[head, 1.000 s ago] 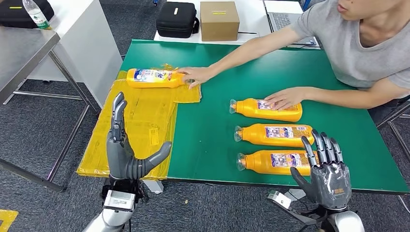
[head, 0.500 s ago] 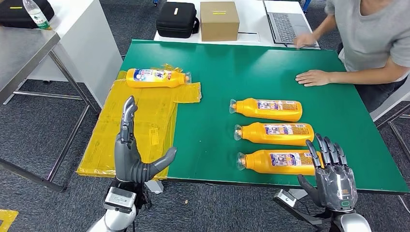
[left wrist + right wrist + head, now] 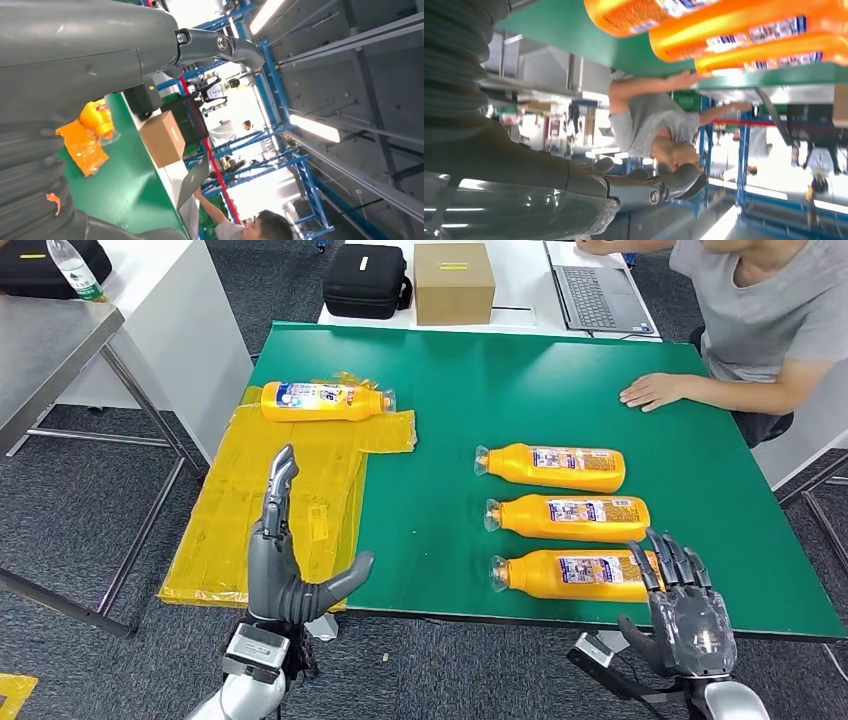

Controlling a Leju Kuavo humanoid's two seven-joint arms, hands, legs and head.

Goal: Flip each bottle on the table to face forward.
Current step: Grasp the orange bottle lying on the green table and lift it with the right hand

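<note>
From the head view, I see my left hand and right hand raised empty, fingers spread, at the green table's near edge; three orange bottles lie in a row by the right hand, a fourth bottle on yellow plastic sheeting. Across the table, a person's hand rests flat. The right wrist view shows the three bottles close above.

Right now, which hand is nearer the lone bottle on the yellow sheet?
Left. The left hand is raised over the near end of the yellow sheet, straight in front of the bottle. The right hand sits at the table's near edge, by the three-bottle row.
</note>
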